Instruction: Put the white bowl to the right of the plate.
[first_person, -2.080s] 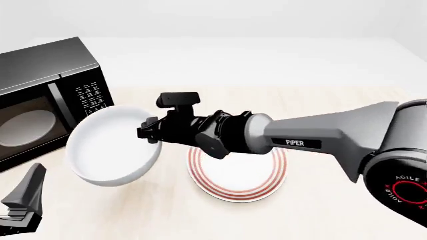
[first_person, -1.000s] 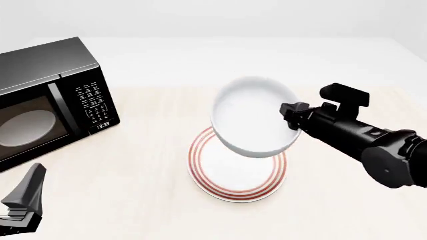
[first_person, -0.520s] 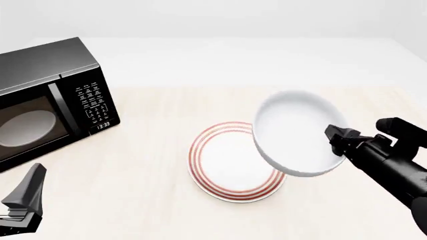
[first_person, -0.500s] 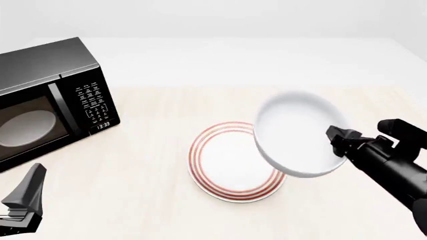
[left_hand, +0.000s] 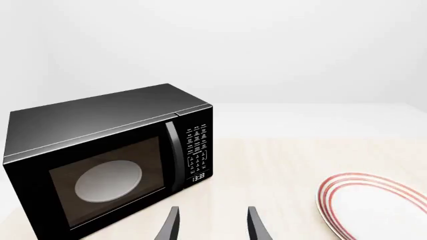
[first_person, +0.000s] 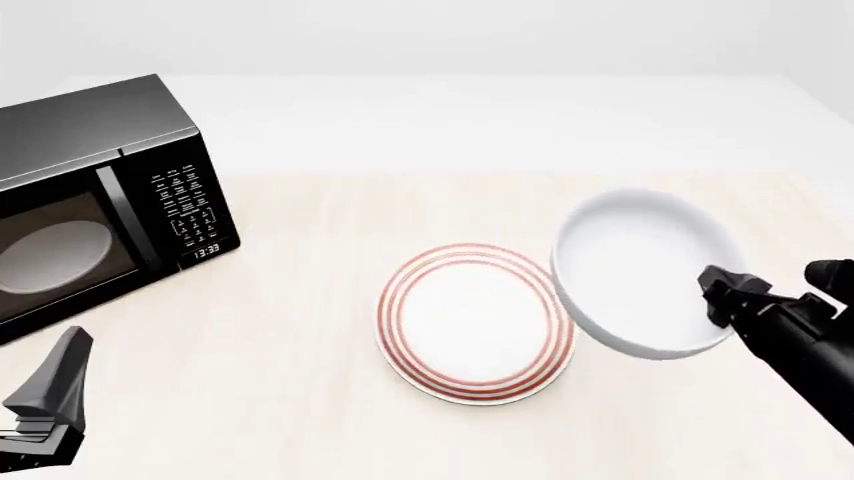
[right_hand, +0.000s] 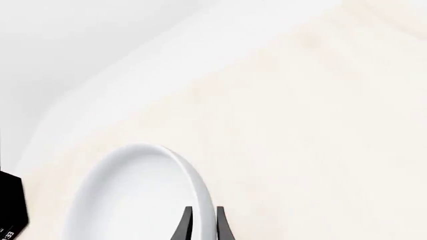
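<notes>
the white bowl (first_person: 646, 270) now sits at the right of the frame, tilted and carried off the table (first_person: 307, 340), its left edge just overlapping the plate (first_person: 475, 322) rim from this angle. a couple of seconds ago it was over on the left near the microwave (first_person: 94, 205); it has crossed over the plate, so the carry looks nearly finished. the right gripper (first_person: 718, 296) pinches the bowl's near rim, jaws clamped tight on it, as its wrist view shows. what's left, i'd judge, is lowering and letting go clear of the plate. the left gripper (left_hand: 210, 227) idles at lower left, jaws apart, holding nothing.
</notes>
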